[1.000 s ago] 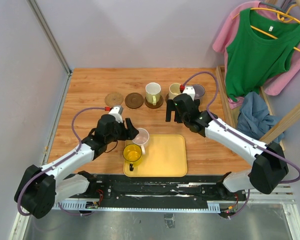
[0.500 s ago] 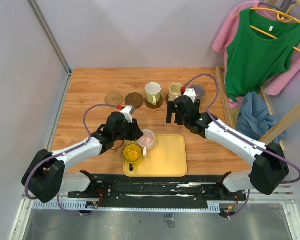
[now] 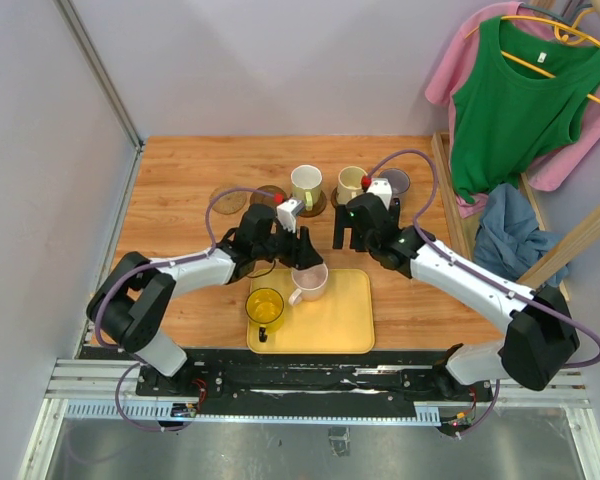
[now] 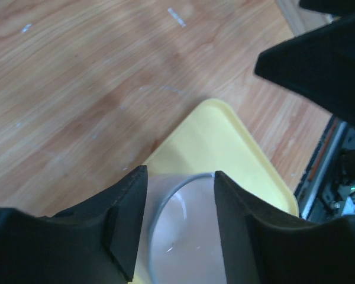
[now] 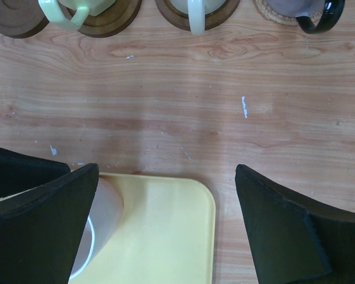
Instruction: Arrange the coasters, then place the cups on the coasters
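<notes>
Warm-toned wood made up the tabletop (image 3: 180, 170), closed in by plain pale walls. The pink cup (image 3: 310, 283) was over the back middle part of the yellow tray (image 3: 345, 320), its handle pointing toward the near left. The left gripper (image 3: 302, 260) was half open at its rim. In the left wrist view the fingers (image 4: 127, 225) stood apart in front of the cup; whether its base touched the tray could not be told. Just beside it, at the tray's near left corner, stood the yellow cup (image 3: 265, 306).

Farther back, three cups sat in a row, each on its own coaster: the green-white cup (image 3: 305, 184) and the cream cup (image 3: 350, 181) on dark brown discs, and the grey-purple cup (image 3: 397, 182) on a tan woven one (image 5: 272, 9). Left of that row lay the bare dark brown coaster (image 3: 266, 192), partly behind the left arm, and the bare tan coaster (image 3: 225, 198), crossed by a purple cable (image 3: 220, 205).

The right gripper (image 3: 350, 238) hung with its jaws spread wide and holding nothing, above bare wood between the row of cups and the tray's back edge.

Off the table's right side hung a green vest (image 3: 515, 100) over a pink garment (image 3: 460, 60), with a blue cloth (image 3: 505, 230) draped below.
</notes>
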`<state>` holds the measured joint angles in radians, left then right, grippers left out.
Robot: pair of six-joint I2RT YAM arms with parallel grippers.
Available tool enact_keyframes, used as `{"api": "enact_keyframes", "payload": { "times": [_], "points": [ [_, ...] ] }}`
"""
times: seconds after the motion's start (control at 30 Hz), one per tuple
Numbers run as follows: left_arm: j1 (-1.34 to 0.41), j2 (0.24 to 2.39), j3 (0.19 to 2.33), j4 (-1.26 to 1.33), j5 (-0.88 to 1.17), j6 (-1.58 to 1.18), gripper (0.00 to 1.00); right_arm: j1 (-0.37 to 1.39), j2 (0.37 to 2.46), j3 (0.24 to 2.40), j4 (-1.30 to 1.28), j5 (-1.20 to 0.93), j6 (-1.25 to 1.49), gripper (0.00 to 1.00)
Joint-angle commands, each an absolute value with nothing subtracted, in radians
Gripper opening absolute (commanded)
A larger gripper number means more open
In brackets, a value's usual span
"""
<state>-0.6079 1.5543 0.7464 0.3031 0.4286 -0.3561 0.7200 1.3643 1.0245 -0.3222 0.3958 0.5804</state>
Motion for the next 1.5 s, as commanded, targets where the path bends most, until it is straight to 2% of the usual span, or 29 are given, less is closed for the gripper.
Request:
{"api": "enact_keyframes", "payload": {
  "times": [0.0,0.13,0.5,0.83,1.17,1.27,1.47],
  "points": [
    [-0.63,1.563,0.805,0.367,0.496,-0.33,0.6,0.731,1.315,1.013,-0.36,0.466,0.591,1.0],
    [-0.631,1.501,0.82,0.289,0.417,-0.3,0.78,0.731,1.279,1.004,-0.365,0.491,0.585,1.0],
    [-0.638,1.204,0.786,-0.08,0.166,-0.185,0.99,0.732,1.198,0.964,-0.359,0.533,0.585,0.99],
    [-0.796,1.191,0.745,-0.306,0.037,-0.191,1.0,0.732,1.172,0.947,-0.343,0.549,0.584,0.98],
    [-0.847,1.249,0.731,-0.298,0.031,-0.183,0.99,0.732,1.176,0.932,-0.353,0.534,0.614,0.98],
    [-0.853,1.274,0.729,-0.274,0.027,-0.176,0.94,0.731,1.185,0.933,-0.354,0.526,0.618,0.98],
    [-0.86,1.312,0.709,-0.204,0.025,-0.167,0.74,0.732,1.197,0.936,-0.355,0.526,0.62,0.99]
  ]
}}
